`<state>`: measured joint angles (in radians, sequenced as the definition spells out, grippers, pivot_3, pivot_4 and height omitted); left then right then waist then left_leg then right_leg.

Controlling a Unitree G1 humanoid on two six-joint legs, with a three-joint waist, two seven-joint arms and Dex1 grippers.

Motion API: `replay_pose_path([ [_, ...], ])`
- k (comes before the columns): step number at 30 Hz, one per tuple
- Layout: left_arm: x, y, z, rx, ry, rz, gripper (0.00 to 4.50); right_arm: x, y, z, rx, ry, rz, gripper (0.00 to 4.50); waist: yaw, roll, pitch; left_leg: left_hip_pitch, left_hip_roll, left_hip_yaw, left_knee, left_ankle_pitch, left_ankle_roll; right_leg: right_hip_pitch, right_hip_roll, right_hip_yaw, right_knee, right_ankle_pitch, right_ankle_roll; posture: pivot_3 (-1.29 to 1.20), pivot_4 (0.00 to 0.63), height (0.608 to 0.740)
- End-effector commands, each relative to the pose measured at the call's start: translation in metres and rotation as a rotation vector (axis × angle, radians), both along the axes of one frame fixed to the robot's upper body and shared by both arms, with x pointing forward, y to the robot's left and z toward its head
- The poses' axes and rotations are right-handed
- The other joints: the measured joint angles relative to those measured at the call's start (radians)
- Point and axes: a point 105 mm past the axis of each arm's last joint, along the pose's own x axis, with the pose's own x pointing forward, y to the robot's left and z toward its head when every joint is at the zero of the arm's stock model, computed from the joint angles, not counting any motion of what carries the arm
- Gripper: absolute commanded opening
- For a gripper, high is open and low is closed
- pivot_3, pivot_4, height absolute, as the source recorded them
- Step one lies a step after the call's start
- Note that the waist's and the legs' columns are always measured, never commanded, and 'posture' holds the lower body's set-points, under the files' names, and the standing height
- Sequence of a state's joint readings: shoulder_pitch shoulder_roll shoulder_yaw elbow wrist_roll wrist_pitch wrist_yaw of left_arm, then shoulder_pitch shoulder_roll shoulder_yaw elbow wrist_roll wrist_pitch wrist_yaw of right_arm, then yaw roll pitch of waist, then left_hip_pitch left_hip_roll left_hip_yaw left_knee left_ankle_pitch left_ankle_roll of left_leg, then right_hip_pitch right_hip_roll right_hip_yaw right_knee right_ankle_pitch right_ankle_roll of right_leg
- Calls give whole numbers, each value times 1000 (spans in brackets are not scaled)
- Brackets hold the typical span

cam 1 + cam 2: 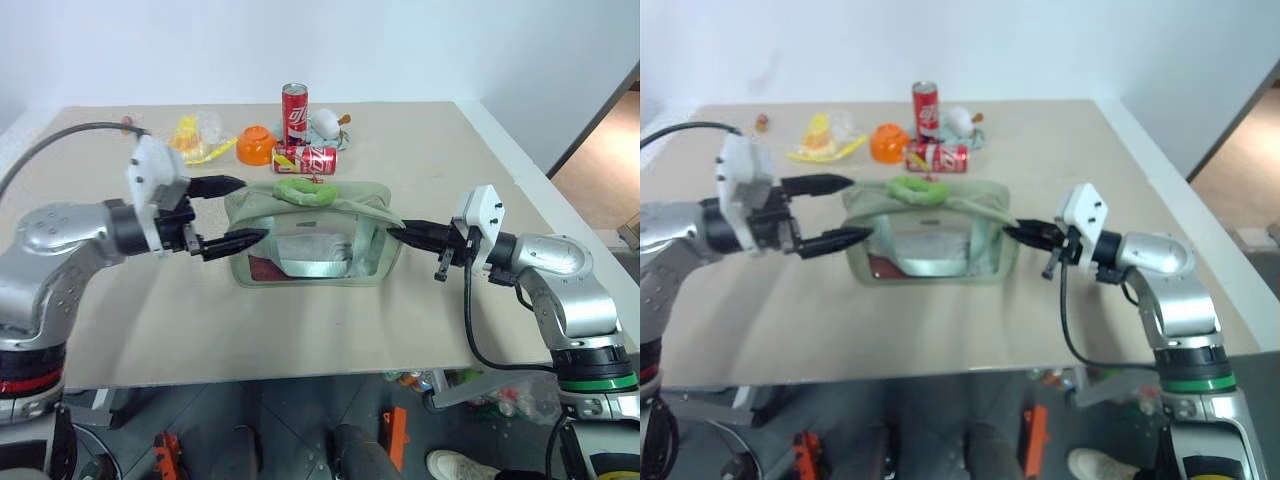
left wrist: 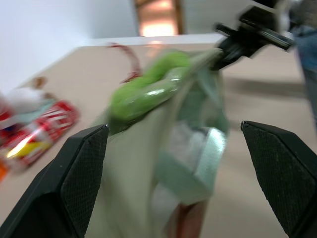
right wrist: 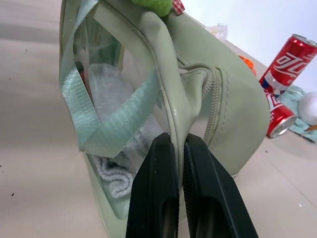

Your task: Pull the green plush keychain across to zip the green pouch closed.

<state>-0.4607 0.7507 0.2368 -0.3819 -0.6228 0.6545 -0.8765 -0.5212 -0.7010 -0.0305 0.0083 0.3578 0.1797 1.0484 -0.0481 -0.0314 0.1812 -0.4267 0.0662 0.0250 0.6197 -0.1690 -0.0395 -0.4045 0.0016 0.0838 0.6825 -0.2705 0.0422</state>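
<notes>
Pouch [image 1: 310, 235] between claws, right claw [image 1: 397, 232] pinching

The green pouch [image 2: 168, 163] is smeared by motion blur, perhaps hiding its zipper. The cans [image 2: 37, 131] (at nine o'clock) blur past the edge.

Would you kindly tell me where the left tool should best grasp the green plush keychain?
Probably across the green plush keychain at its middle, coming level from the robot's left. It lies lengthwise along the green pouch top, raised above the fabric. The left tool is open there; the right tool pinches the pouch's right edge.
</notes>
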Motion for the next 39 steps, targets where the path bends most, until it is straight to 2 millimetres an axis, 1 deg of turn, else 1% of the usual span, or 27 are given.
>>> replay_pose_path([
  [1, 1, 7, -4, -74, -43, 103, 4425, 0, 7, 7, -8, -31, 34, 0, 0, 0, 0, 0, 0, 0, 0, 0, 0, 1, 0, 0, 0, 0, 0, 0, 150, 740],
  [4, 6, 5, -22, -116, -12, 134, 4425, 0, 9, 8, -10, -35, 46, 0, 0, 0, 0, 0, 0, 0, 0, 0, 0, 1, 0, 0, 0, 1, -1, 0, 150, 740],
  [6, 7, 3, -29, -132, -1, 133, 4425, 0, 9, 10, -12, -37, 49, 0, 0, 0, 0, 1, 0, 0, 0, 1, 0, 0, 0, 0, 0, 1, -1, 0, 150, 740],
  [9, 13, -4, -30, -177, -12, 120, 3645, 0, 9, 11, -14, -41, 48, 0, 0, 0, 0, 1, 0, 0, 0, 1, 0, 0, 1, 0, 0, 2, -1, 0, 150, 740],
  [13, 19, -8, -35, -170, -6, 112, 2312, -3, 10, 11, -14, -42, 52, 0, -1, 0, 0, 1, 1, 0, 0, 1, 0, 0, 2, 1, 0, 2, -1, 0, 150, 740],
  [15, 19, -8, -38, -169, -2, 112, 1575, -6, 10, 13, 7, -16, 62, 0, -1, 0, 0, 1, 1, 0, 0, 1, 0, 0, 2, 1, 0, 2, -1, 0, 150, 740],
  [17, 18, -10, -40, -160, 1, 102, 804, -10, 9, 15, 5, 0, 74, 765, -1, 0, 0, 1, 1, 0, -1, 1, 0, 0, 2, 1, 0, 2, -2, 0, 150, 740],
  [18, 17, -11, -40, -162, 3, 96, 528, -12, 9, 17, -11, -13, 84, 1014, 0, 0, 0, 1, 0, 0, -1, 1, 0, 0, 2, 1, 0, 2, -2, 0, 150, 740],
  [19, 17, -12, -41, -161, 4, 94, 205, -14, 11, 20, -16, -26, 97, 1353, 1, 0, 0, 0, 0, 0, -1, 1, 0, 0, 1, 1, 0, 2, -1, 0, 150, 740],
  [20, 17, -13, -41, -158, 6, 88, 0, -16, 14, 25, -14, -34, 112, 1747, 1, 0, 0, 0, 0, 0, -1, 1, 0, 0, 1, 1, 0, 2, -1, 0, 150, 740],
  [23, 16, -16, -42, -158, 11, 74, 0, -21, 29, 49, 11, -100, 157, 2790, 0, 0, 0, 0, 0, 1, 0, 1, 0, 0, 1, 1, 0, 2, -1, 0, 150, 740],
  [24, 16, -18, -42, -159, 12, 69, 0, -23, 37, 57, 14, -134, 175, 3074, 0, 0, 0, 0, 0, 1, 0, 1, 0, -1, 1, 1, 0, 2, -1, 0, 150, 740],
  [26, 16, -20, -41, -159, 12, 64, 0, -24, 56, 76, 35, -205, 203, 3856, -1, 0, 0, 0, 0, 0, 0, 1, 0, -1, 1, 1, 0, 2, -1, 0, 150, 740],
  [28, 16, -23, -41, -161, 11, 60, 0, -26, 73, 88, 50, -255, 230, 4451, 0, 0, 0, 0, 1, 0, -1, 1, 0, -1, 2, 1, 0, 2, -2, 0, 150, 740],
  [31, 17, -26, -41, -162, 12, 54, 0, -25, 93, 91, 67, -258, 267, 4451, 7, -1, -1, -1, 0, -2, 0, 1, 1, 0, 1, -1, 0, 2, -1, 0, 150, 740],
  [34, 16, -29, -41, -163, 12, 50, 0, -20, 106, 87, 68, -251, 290, 4451, 7, -1, -1, -2, -1, -1, 0, 1, 1, -1, -1, -1, -1, 2, -2, 0, 150, 740],
  [36, 16, -30, -40, -163, 9, 49, 0, -13, 112, 79, 56, -227, 293, 4451, 7, -1, -1, -3, -2, -1, 0, 1, 1, -1, -3, -1, -1, 3, -4, 0, 150, 740],
  [38, 18, -29, -37, -171, 1, 61, 0, -8, 113, 70, 39, -201, 288, 4451, 7, -1, -1, -3, -3, -1, 0, 1, 1, -1, -3, -1, -1, 4, -4, 0, 150, 740],
  [39, 18, -29, -37, -171, -4, 65, 0, -5, 112, 68, 34, -196, 282, 4212, 7, -1, -1, -3, -3, -1, 0, 1, 1, -1, -3, -1, -1, 4, -4, 0, 150, 740],
])
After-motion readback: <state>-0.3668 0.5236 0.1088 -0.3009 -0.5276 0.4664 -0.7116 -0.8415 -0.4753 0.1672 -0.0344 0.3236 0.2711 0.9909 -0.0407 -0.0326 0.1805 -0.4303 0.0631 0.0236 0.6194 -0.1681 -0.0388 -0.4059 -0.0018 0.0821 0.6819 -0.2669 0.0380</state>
